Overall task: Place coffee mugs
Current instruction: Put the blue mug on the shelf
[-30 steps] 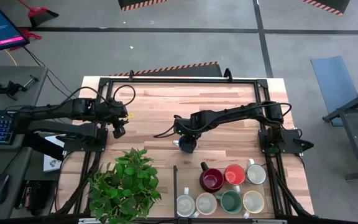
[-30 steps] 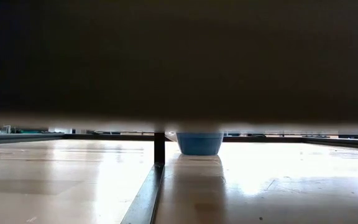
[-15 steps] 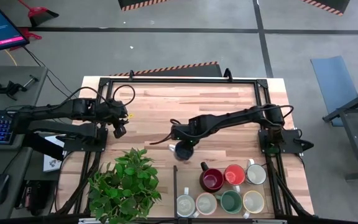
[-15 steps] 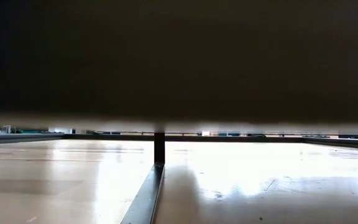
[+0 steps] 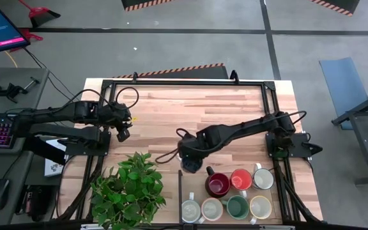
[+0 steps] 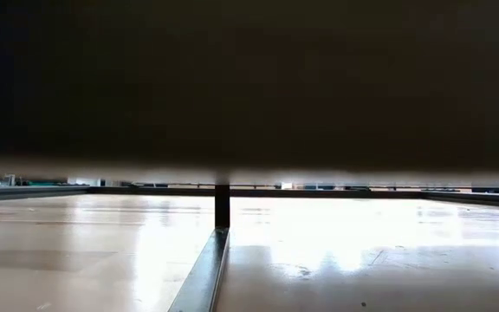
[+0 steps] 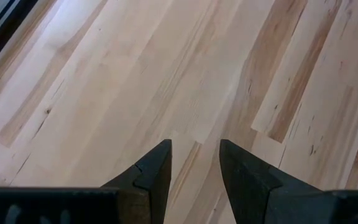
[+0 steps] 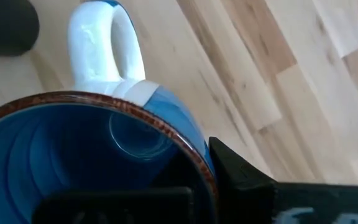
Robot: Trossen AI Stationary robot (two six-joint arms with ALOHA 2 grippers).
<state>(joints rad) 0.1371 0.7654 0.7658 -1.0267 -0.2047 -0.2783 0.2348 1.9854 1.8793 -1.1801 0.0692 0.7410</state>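
**Now: right tool grasping the blue mug above the surface**

High view: the right tool [image 5: 191,163] hangs over the wooden surface [image 5: 171,108], just beside the dark red mug [image 5: 217,185]. The orange mug [image 5: 241,179] and a white mug [image 5: 262,179] continue that row. The front row holds a cream mug [image 5: 191,210], another cream mug [image 5: 211,208], the green mug [image 5: 237,206] and a pale mug [image 5: 260,206]. The potted plant [image 5: 130,190] stands to their left. The left tool [image 5: 122,134] waits near the left edge.

Low view: bare, glossy surface; no mug visible on it.

Left wrist view: fingers [image 7: 156,176] parted, nothing between them.

Right wrist view: the blue mug [image 8: 104,143], white handle, is clenched at its rim by one dark finger [image 8: 238,176] outside the wall.
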